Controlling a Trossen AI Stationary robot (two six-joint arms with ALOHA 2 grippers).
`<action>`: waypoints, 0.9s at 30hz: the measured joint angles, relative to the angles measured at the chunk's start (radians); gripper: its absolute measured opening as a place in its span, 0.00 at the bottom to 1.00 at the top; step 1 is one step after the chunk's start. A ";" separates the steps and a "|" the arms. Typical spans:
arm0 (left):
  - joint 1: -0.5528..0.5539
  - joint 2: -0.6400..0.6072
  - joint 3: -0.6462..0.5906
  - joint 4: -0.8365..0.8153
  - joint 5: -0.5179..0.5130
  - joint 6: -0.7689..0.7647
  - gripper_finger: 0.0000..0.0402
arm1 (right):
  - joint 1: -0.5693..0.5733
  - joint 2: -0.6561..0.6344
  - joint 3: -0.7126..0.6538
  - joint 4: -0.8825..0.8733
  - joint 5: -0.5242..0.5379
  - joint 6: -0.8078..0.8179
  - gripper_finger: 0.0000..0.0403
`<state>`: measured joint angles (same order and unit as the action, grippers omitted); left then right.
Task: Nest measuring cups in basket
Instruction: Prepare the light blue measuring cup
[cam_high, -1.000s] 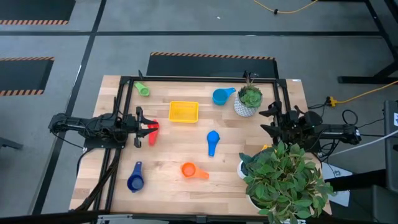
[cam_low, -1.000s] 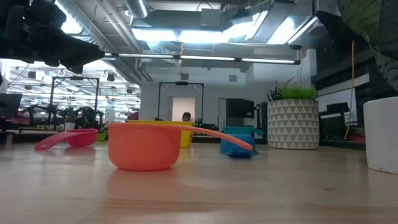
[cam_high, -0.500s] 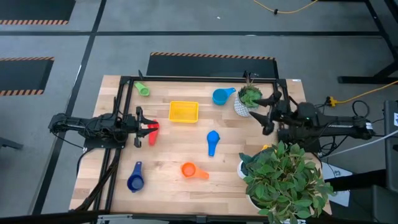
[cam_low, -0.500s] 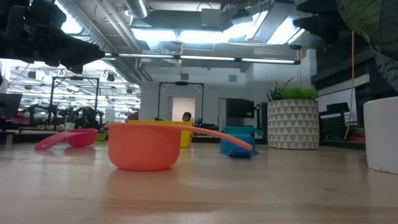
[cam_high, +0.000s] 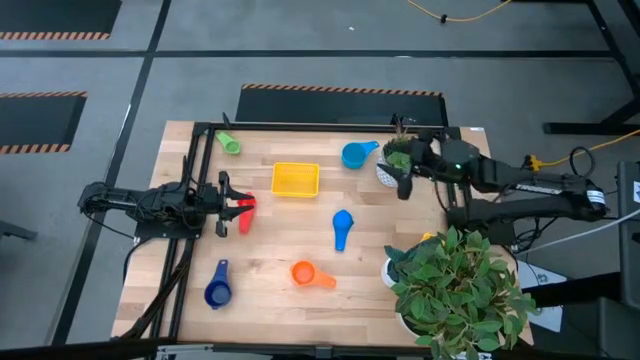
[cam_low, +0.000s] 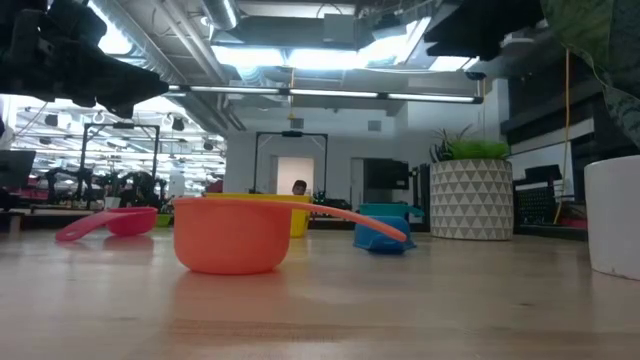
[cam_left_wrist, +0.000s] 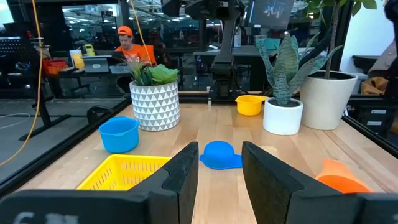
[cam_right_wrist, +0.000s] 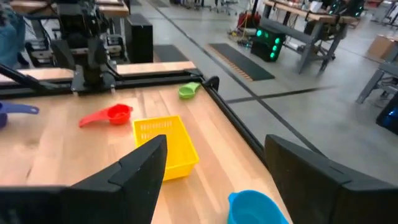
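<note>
Light blue cup (cam_high: 355, 154) lies on the table (cam_high: 270, 250) between the empty yellow basket (cam_high: 295, 180) and the white patterned pot (cam_high: 392, 172). The right pincer (cam_high: 402, 170), jaws wide and empty, hangs over the pot. It should descend clear of the foliage and straddle the rim. The left pincer (cam_high: 222, 203), partly open, waits beside the red cup (cam_high: 245, 210).

Around the basket (cam_high: 295, 180) on the counter (cam_high: 270, 250), seven measuring cups (cam_high: 342, 230) lie scattered, none inside it.
</note>
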<state>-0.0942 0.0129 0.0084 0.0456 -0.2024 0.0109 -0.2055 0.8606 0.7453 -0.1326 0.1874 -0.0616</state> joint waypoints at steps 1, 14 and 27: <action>0.000 0.000 0.000 0.000 0.000 0.000 0.29 | -0.008 0.023 0.013 0.000 -0.007 -0.001 0.68; 0.000 0.000 0.000 0.000 0.000 0.000 0.29 | -0.102 0.260 0.113 0.002 -0.007 -0.051 0.68; 0.000 0.000 0.000 0.000 0.000 0.000 0.29 | -0.139 0.502 0.216 -0.002 -0.008 -0.082 0.68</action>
<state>-0.0944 0.0128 0.0082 0.0456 -0.2020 0.0109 -0.3444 1.3623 0.9609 -0.1344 0.1796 -0.1436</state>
